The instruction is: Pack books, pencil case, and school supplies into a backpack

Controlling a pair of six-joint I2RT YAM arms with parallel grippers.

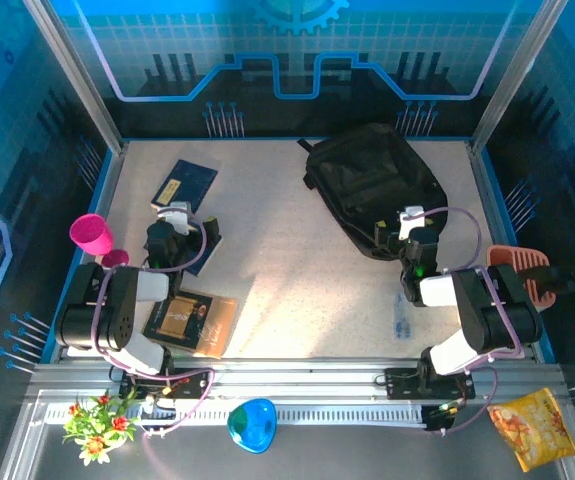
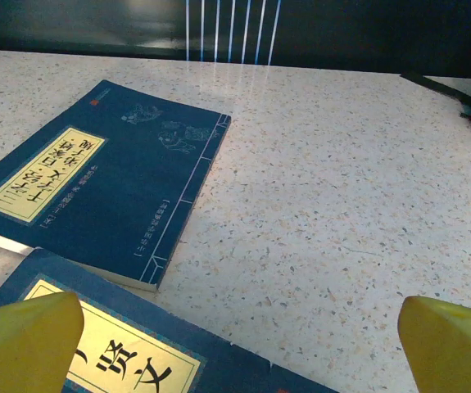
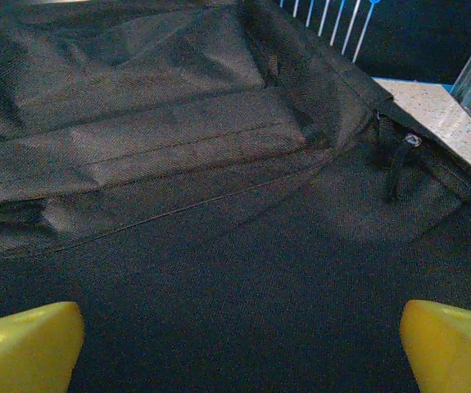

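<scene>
Left tool (image 2: 239,348) stood spread, empty, over two navy books (image 2: 96,188) lying well left of the backpack (image 1: 372,185); right tool (image 3: 239,348) spread above it. Books judged thin, stiff, light: pinch a free edge.

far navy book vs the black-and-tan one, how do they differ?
Colour: the far navy book has a gold rectangular label; the black-and-tan book has a gold square design. Place: the navy book lies at the far left of the table; the black-and-tan book lies near, partly under the left arm. Shared: both thin, flat, outside the backpack.
</scene>
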